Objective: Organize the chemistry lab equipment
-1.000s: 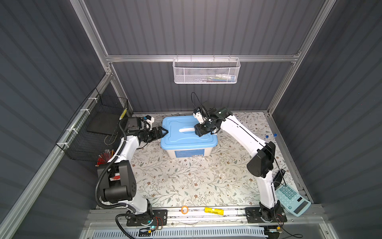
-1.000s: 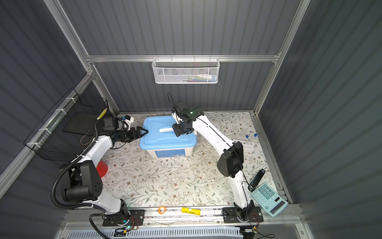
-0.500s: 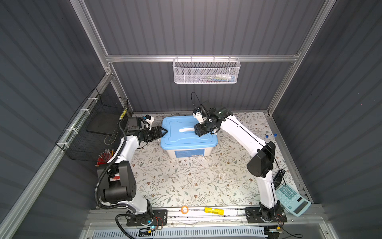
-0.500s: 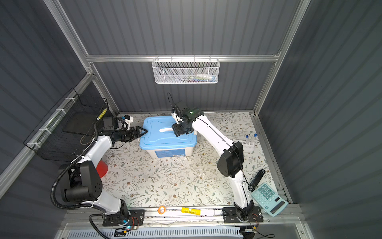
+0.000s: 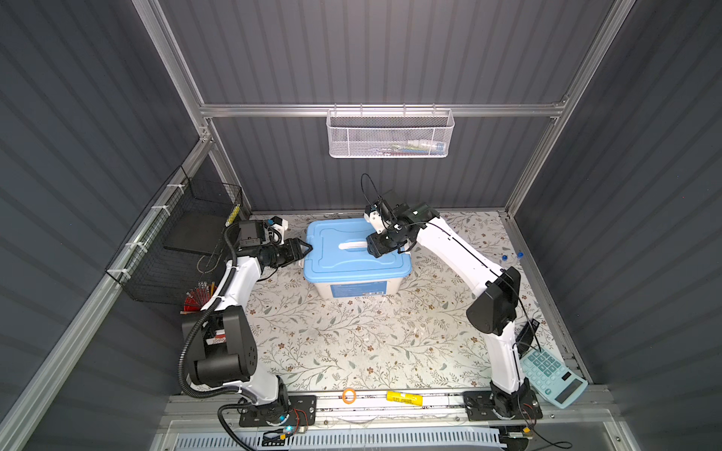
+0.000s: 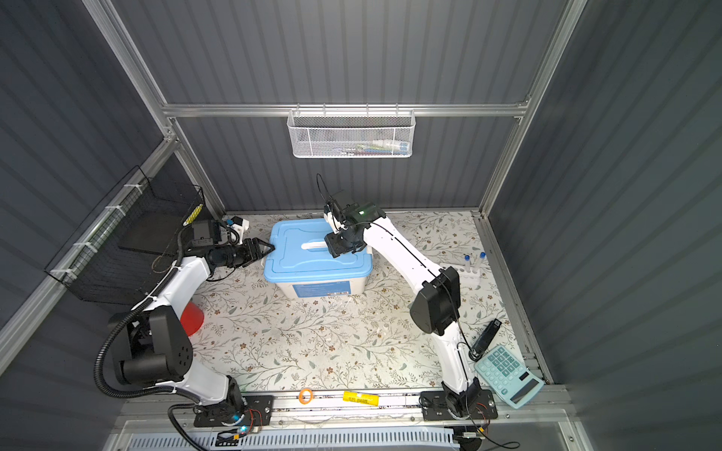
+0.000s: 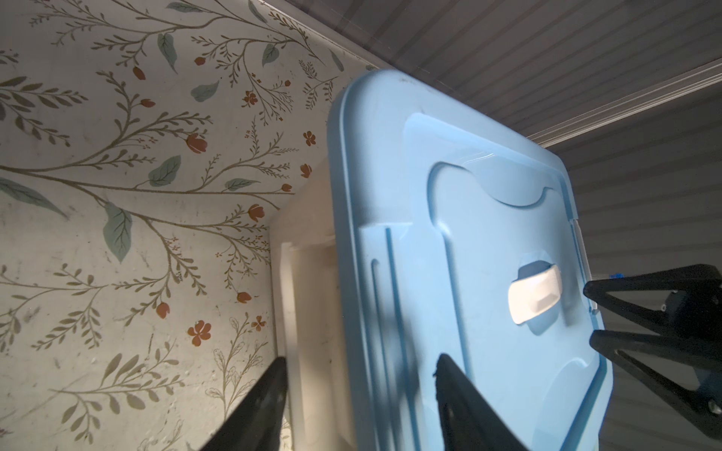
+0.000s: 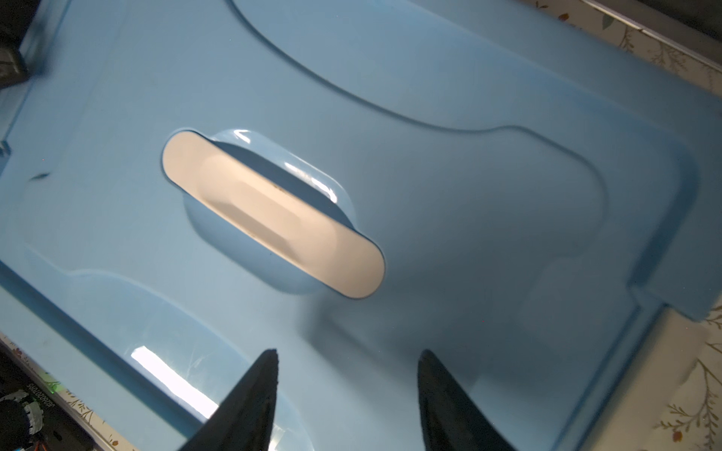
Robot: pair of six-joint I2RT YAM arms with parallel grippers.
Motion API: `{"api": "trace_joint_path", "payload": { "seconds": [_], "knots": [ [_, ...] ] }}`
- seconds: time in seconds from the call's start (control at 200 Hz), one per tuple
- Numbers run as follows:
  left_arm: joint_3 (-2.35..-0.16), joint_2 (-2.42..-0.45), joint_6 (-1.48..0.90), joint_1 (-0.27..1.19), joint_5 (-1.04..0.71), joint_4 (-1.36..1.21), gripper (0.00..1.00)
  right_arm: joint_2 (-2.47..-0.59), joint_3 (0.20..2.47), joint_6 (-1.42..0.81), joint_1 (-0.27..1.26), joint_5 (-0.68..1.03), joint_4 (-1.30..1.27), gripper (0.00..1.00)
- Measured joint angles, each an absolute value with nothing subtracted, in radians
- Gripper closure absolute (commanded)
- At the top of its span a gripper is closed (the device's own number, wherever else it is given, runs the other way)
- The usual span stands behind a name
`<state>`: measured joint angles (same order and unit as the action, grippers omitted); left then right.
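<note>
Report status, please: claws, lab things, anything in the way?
Left claw open, astride lid edge. Right claw open above lid, empty. Tube rack at right, untouched. Lid closes box.

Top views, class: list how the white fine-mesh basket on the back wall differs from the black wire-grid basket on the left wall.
The white fine-mesh basket is shallow and long; the black wire-grid basket is deeper. The white basket's mesh is tight; the black basket's is open squares. Both hang above the floral table.
</note>
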<state>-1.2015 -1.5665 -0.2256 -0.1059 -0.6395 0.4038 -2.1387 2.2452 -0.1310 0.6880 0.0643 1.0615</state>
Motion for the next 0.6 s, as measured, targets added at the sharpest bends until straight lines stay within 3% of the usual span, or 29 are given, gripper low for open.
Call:
{"api": "trace_joint_path", "payload": {
  "seconds": [0.345,0.45,0.6],
  "knots": [
    [-1.265,-1.548,-0.221,-0.097,-0.636,0.432,0.42,-2.139,2.244,-0.134,0.688,0.07,1.046,0.41],
    [-1.28,-1.547,-0.202,-0.097,-0.62,0.456,0.32,-2.139,2.244,-0.134,0.688,0.074,1.044,0.41],
    [-1.333,-1.545,-0.147,-0.097,-0.53,0.541,0.1,-2.139,2.244,-0.134,0.688,0.08,1.043,0.42]
  ]
}}
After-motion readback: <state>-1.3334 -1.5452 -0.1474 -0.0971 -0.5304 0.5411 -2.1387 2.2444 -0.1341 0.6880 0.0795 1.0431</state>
